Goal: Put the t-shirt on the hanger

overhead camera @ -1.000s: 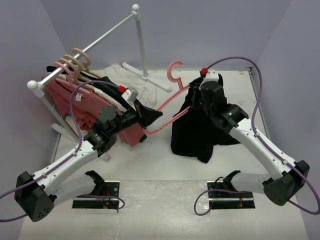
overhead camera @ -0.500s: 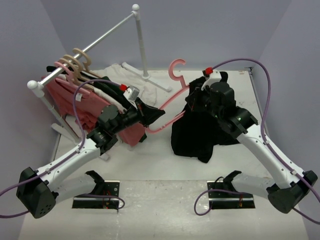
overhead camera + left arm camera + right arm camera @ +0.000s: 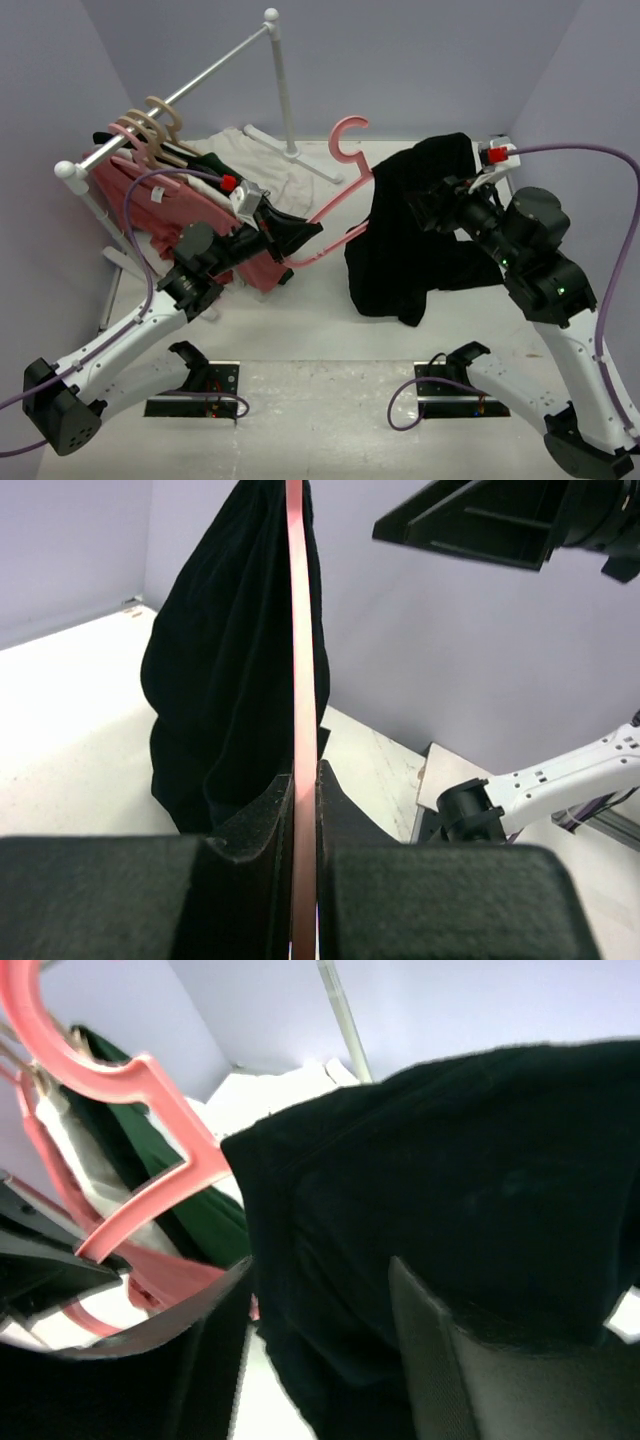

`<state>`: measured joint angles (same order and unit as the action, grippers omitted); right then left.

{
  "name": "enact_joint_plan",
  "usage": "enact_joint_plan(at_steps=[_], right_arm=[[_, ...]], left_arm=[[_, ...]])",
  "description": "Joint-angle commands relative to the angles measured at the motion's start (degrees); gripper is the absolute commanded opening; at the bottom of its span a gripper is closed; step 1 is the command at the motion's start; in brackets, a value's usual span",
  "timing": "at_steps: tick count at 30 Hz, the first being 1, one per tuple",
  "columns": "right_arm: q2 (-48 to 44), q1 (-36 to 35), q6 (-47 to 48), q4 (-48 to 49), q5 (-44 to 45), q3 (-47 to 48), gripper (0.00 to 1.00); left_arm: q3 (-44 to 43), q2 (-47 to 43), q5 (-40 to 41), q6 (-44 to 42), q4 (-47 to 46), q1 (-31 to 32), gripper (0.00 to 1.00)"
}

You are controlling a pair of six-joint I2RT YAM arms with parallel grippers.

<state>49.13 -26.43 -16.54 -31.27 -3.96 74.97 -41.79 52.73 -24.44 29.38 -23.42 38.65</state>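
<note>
The pink hanger [image 3: 335, 205] hangs in the air, hook [image 3: 345, 135] toward the back. My left gripper [image 3: 298, 232] is shut on its sloping upper bar, which runs straight between the jaws in the left wrist view [image 3: 300, 630]. The black t-shirt [image 3: 400, 255] hangs over the hanger's right end and reaches the table; it also shows in the left wrist view [image 3: 220, 680]. My right gripper [image 3: 428, 203] is at the shirt's upper right. Its jaws stand wide apart in the right wrist view [image 3: 320, 1270], with black fabric [image 3: 450, 1210] across them and lying on the right finger.
A white clothes rack [image 3: 190, 85] with its post [image 3: 283, 90] stands at the back left. It carries several hangers, a salmon-pink shirt [image 3: 150, 205] and a dark green shirt [image 3: 150, 1180]. White cloth [image 3: 285, 170] lies at its foot.
My right arm has swung right and up, drawing the shirt's top toward the back right. My left gripper keeps the hanger, which has shifted slightly.
</note>
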Motion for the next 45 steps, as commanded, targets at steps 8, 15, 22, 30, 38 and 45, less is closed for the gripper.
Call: enact_joint_plan(at_steps=[8,15,22,30,38,45], right_arm=[[4.6,0.4,42.0,-17.5,-17.4,21.1,0.71],[16.1,-1.2,49.4,-26.3,-12.9,27.5,0.82],[23.0,-3.8,49.6,-28.1,-17.9,30.8,0.77],[20.7,-4.3,54.5,-29.2,-25.0,24.6,0.64],[17.2,-4.3,59.2,-29.6,-27.5,19.9,0.43],[17.9,-4.3,59.1,-32.7,-30.4,23.9,0.35]], left_arm=[[4.1,-4.1,-6.4,-6.9,-7.5,-0.1,0.00],[5.1,-6.3,-6.7,-9.4,-6.5,-0.1,0.00],[5.4,-6.8,-9.1,-11.0,-4.3,-0.1,0.00],[4.7,-8.2,-9.4,-12.4,-3.5,-0.1,0.00],[3.7,-9.2,-11.0,-12.2,-7.0,-0.1,0.00],[-1.2,-6.6,-13.1,-14.1,-7.0,-0.1,0.00]])
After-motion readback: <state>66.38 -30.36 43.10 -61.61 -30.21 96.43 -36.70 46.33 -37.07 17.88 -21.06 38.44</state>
